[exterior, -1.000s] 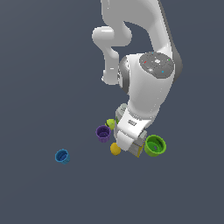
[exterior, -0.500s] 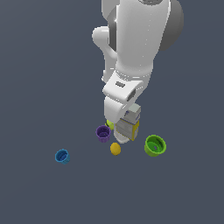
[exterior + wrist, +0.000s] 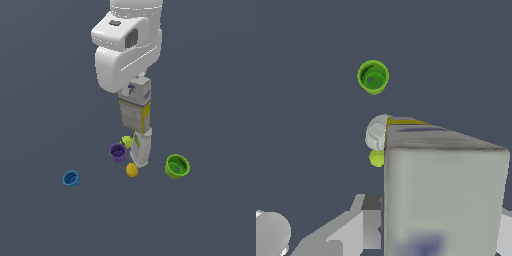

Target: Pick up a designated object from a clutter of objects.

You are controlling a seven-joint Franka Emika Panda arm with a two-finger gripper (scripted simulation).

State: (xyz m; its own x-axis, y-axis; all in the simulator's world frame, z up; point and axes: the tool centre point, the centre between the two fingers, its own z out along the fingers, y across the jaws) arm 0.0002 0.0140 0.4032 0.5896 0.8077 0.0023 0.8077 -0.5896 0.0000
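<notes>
The tall carton box (image 3: 135, 106), grey-white with a purple mark and yellow edges, hangs upright in the air above the clutter. My gripper (image 3: 134, 89) is shut on its top end, and the white hand hides the fingers in the exterior view. In the wrist view the box (image 3: 442, 185) fills the near side, with a grey finger (image 3: 370, 222) beside it. Below lie the grey-white bottle (image 3: 141, 148), a purple cup (image 3: 118, 152), a yellow-green tennis ball and a yellow fruit (image 3: 132, 170).
A green cup (image 3: 177, 166) stands to the exterior view's right of the bottle and also shows in the wrist view (image 3: 373, 76). A blue cup (image 3: 71, 178) stands apart to the exterior view's left. The bottle (image 3: 376, 134) and a yellow-green tennis ball show past the box.
My gripper has risen from among the clutter with the carton box held in it. The box now hangs above the bottle and cups, which stayed in place.
</notes>
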